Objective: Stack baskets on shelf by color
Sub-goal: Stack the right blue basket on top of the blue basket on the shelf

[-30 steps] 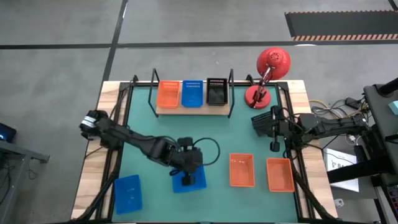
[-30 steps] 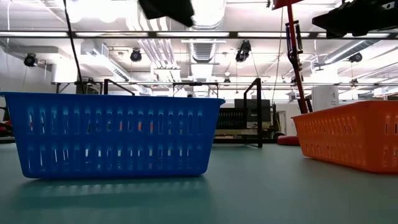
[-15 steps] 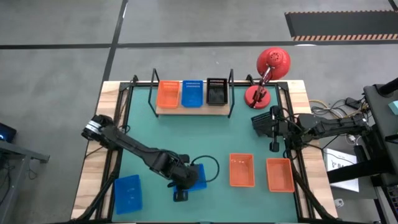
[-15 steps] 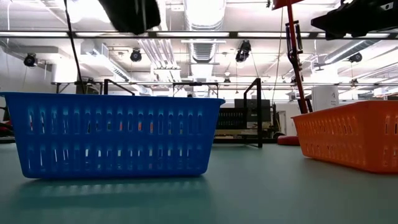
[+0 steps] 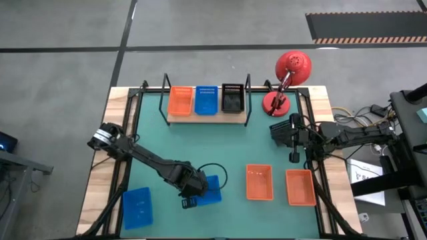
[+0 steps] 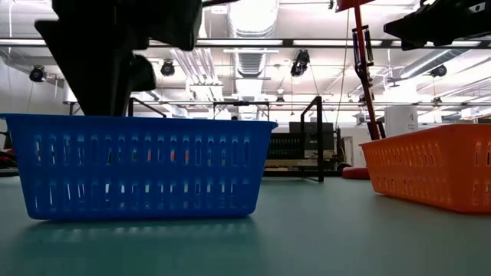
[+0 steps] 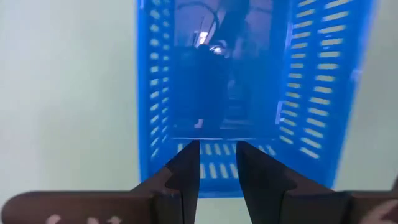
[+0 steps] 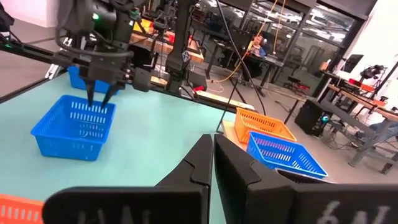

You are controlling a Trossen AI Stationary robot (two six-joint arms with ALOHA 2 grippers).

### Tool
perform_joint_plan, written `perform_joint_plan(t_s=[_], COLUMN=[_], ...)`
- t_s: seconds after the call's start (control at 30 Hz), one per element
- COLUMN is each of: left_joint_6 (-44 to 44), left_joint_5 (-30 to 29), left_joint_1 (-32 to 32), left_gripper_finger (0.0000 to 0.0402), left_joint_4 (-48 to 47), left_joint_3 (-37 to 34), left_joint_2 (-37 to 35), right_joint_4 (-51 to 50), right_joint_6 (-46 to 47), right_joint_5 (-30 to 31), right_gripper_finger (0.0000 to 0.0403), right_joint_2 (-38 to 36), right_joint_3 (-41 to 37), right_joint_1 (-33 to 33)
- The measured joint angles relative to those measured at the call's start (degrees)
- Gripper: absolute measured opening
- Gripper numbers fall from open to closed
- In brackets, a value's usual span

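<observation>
While the left pincer (image 7: 216,163) is over the blue basket near its end wall (fingers apart), it is risking a slip.

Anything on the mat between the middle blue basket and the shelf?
Nothing: high view shows bare green mat between that blue basket and the shelf.

Shelf (image 5: 205,117) holds orange, blue, black baskets (image 5: 205,100) upright in a row. Table: blue basket (image 5: 211,189) under my left hand (image 5: 189,200), another blue front-left, two orange right.
</observation>
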Motion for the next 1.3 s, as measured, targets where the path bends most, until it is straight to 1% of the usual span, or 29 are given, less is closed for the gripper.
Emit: perform_joint_plan(t_s=[0.13,0.2,0.27,0.33,0.47,0.5,0.57,0.63,0.67,0.73,0.8,0.87,0.93,1.03,1.13,1.23,1.3], left_joint_6=[0.0,0.3,1.1,1.9,2.0,2.0,2.0,1.7,1.4,-0.8,-5.6,-12.9,-20.9,-29.9,-36.3,-42.8,-44.7], left_joint_5=[0.0,-0.2,-1.7,-6.4,-19.4,-21.1,-22.1,-20.6,-18.7,-12.9,-7.2,-3.6,-2.7,-2.7,-3.4,-4.0,-4.0], left_joint_1=[1.2,2.1,3.1,4.3,7.2,8.0,9.4,10.3,10.6,10.8,10.6,9.3,7.1,3.7,1.1,-0.6,-1.2], left_gripper_finger=[0.0088,0.0088,0.0088,0.0088,0.0088,0.0088,0.0088,0.0088,0.0088,0.0088,0.0088,0.0088,0.0088,0.0088,0.0088,0.0088,0.0088], left_joint_4=[-1.5,-4.8,-8.9,-11.4,-14.3,-15.2,-17.2,-19.0,-19.3,-18.8,-18.6,-18.5,-17.6,-12.1,-6.5,-7.0,-5.9], left_joint_3=[-1.7,-1.9,-1.9,-1.9,-1.3,-0.8,0.7,2.2,3.2,4.8,6.2,7.5,8.8,10.4,11.3,11.8,11.9], left_joint_2=[0.0,0.0,0.0,0.0,-0.7,-0.7,-0.8,-0.8,-0.8,-0.8,-0.8,-0.8,-0.8,-0.8,-0.2,1.4,2.2], right_joint_4=[0.0,0.0,0.0,0.0,0.0,0.0,0.0,0.0,0.0,0.0,-0.1,-0.2,-0.5,-1.3,-1.3,-1.2,-1.2], right_joint_6=[-0.1,-0.1,-0.1,-0.1,-0.2,-0.1,-0.1,-0.1,-0.1,-0.1,-0.1,-0.1,-0.1,-0.1,-0.2,-0.7,-1.0], right_joint_5=[0.0,0.0,0.0,0.0,0.0,0.0,0.0,0.0,0.0,0.0,0.0,0.0,0.0,0.1,0.1,0.1,0.1], right_gripper_finger=[0.0009,0.0009,0.0009,0.0009,0.0009,0.0009,0.0009,0.0009,0.0009,0.0009,0.0009,0.0009,0.0009,0.0009,0.0009,0.0009,0.0009], right_joint_2=[0.0,0.0,0.0,0.0,0.0,0.0,0.0,0.0,0.0,0.0,0.0,0.0,0.0,0.0,0.0,0.0,0.0], right_joint_3=[0.0,0.0,0.0,0.0,0.0,0.0,0.0,0.0,0.0,0.0,0.0,0.0,0.0,0.0,0.0,0.0,0.0], right_joint_1=[0.0,0.0,0.0,0.0,0.0,0.0,0.0,0.0,0.0,0.0,0.0,0.0,0.0,0.0,0.0,0.0,0.0])
